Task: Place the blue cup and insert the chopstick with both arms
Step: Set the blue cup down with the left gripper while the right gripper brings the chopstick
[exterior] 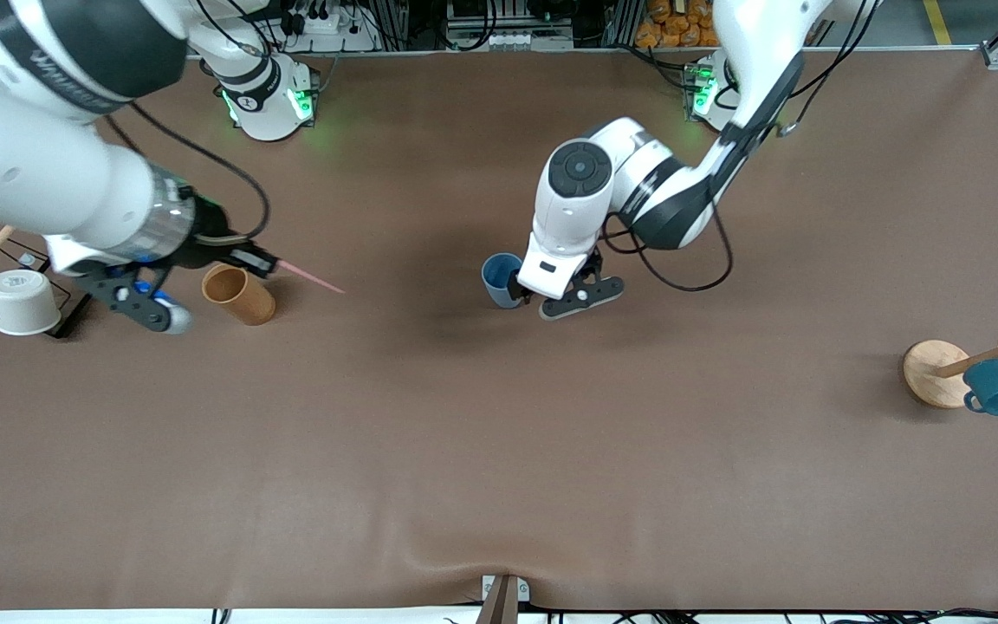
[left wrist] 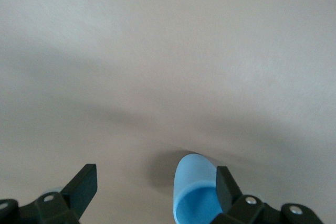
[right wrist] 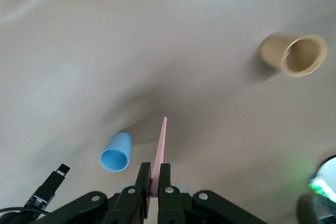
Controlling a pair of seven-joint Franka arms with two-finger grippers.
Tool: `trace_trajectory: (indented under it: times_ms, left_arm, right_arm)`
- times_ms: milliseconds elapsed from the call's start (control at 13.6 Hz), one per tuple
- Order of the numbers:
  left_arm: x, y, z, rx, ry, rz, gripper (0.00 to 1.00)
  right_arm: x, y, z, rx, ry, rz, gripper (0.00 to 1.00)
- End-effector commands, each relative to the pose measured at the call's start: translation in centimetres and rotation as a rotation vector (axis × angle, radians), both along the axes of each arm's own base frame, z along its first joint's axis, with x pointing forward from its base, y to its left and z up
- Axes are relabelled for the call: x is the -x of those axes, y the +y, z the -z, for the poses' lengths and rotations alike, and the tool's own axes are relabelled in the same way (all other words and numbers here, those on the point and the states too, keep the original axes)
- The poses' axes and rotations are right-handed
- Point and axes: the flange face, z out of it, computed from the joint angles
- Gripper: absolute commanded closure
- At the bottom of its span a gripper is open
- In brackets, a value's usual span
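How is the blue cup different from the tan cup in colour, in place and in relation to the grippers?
The blue cup is light blue; the tan cup is cardboard brown. The blue cup stands mid-table beside the open left gripper; the tan cup is toward the right arm's end, under the right gripper, which is shut on the chopstick. Both are handleless.

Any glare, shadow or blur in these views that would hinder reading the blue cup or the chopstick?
Front view: even light, soft shadow under the left tool, blue cup and chopstick clear. Left wrist view: washed-out table, cup cropped at the frame edge with a shadow beside it. Right wrist view: chopstick sharp in the right tool; green glow at one corner.
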Motion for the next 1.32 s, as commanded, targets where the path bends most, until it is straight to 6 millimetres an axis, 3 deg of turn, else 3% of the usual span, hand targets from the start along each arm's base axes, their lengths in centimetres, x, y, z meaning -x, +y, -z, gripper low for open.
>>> trace_trajectory:
  times_ms: [0,293,587,953,1247]
  left_arm:
    - [-2.2,2.3,-3.9,-0.022,-0.035,-0.035,0.00]
    - [-5.1,8.1,-7.6,-0.031,-0.061,-0.003,0.00]
    - [-6.6,12.6,-9.4,-0.065,-0.050,0.015,0.00]
    - [-8.6,20.0,-12.6,-0.053,-0.041,0.108,0.00]
    - [-8.0,23.3,-15.7,-0.092,-0.032,0.150,0.00]
  right_arm:
    - [0.9,4.4,0.5,-0.026,0.002,0.091,1.00]
    - [3.3,11.2,1.8,-0.039,0.016,0.194,1.00]
    - [6.0,16.8,3.9,-0.030,0.006,0.231,1.00]
    - [7.8,19.4,9.9,0.003,0.026,0.220,1.00]
    - [8.4,20.3,12.0,0.025,0.053,0.222,1.00]
